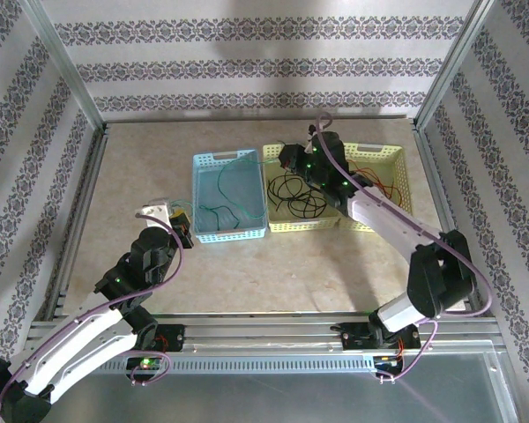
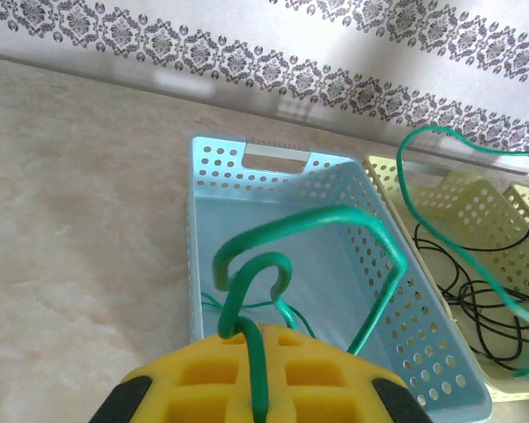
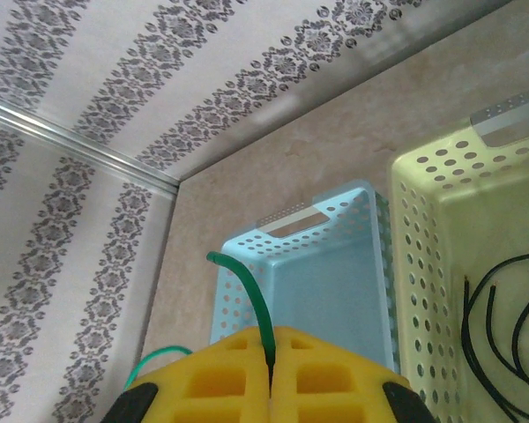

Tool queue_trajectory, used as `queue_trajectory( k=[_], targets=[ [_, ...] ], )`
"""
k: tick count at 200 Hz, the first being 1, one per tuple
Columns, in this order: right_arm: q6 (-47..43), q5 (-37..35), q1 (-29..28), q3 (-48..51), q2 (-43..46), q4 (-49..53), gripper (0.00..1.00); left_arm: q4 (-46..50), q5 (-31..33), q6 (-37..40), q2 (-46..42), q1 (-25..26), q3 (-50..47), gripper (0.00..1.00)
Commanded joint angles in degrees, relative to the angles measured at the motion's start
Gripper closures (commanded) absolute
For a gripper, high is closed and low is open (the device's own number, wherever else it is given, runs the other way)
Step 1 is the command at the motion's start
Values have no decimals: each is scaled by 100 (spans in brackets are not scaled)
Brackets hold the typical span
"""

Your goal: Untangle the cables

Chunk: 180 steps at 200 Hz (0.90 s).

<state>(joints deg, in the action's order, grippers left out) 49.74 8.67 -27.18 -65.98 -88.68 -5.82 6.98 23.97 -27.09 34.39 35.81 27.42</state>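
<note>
The green cable [image 2: 335, 216] loops out of my left gripper [image 2: 260, 330], whose yellow pads are shut on it by the left side of the blue basket [image 2: 198, 203]. More thin green cable [image 1: 225, 198] lies inside that basket. My right gripper [image 3: 271, 339] is shut on another stretch of green cable [image 3: 251, 291], held high above the blue basket [image 3: 335, 211] and the yellow basket [image 3: 414, 229]. The black cable [image 1: 295, 194] lies coiled in the middle yellow basket [image 1: 278, 226]. The red cable [image 1: 389, 186] lies in the right yellow basket [image 1: 397, 159].
Three perforated baskets stand side by side at mid-table, blue on the left. Patterned walls with metal frame posts [image 1: 84, 97] close in the left, back and right sides. A metal rail [image 1: 264, 330] runs along the near edge by the arm bases.
</note>
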Motion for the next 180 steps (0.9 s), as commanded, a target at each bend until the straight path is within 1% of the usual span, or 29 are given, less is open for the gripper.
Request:
queue_trajectory(
  k=[1, 23, 71, 82, 95, 106, 129, 141, 164, 175, 180],
  targets=[
    [130, -136, -133, -188, -364, -300, 100, 130, -123, -118, -10, -70, 146, 100],
    [124, -181, -249, -193, -699, -345, 100, 123, -189, -128, -11, -66, 141, 100],
    [-44, -26, -509, -469, -1317, -319, 100, 44, -379, -151, 32, -66, 121, 100],
    [-132, 30, -566, -564, -1402, -291, 93, 8, -480, -132, 81, -66, 132, 100],
    [-262, 92, -628, -681, -1470, -210, 76, -41, -667, -93, 165, -66, 154, 100],
    [-368, 162, -654, -778, -1491, -150, 64, -68, -858, -64, 246, -66, 183, 100],
    [-667, 407, -658, -927, -1446, 7, 47, -227, -1343, 43, 413, -66, 210, 100],
    [-926, 451, -657, -1008, -1349, 189, 43, -341, -1595, 87, 483, -66, 220, 100],
    [-1275, 473, -609, -936, -987, 447, 42, -523, -2018, 166, 571, -57, 224, 100],
    [-1408, 679, -596, -784, -735, 447, 42, -645, -2234, 214, 602, -57, 224, 100],
    [-1485, 915, -596, -712, -616, 438, 43, -703, -2318, 228, 612, -57, 212, 100]
  ],
)
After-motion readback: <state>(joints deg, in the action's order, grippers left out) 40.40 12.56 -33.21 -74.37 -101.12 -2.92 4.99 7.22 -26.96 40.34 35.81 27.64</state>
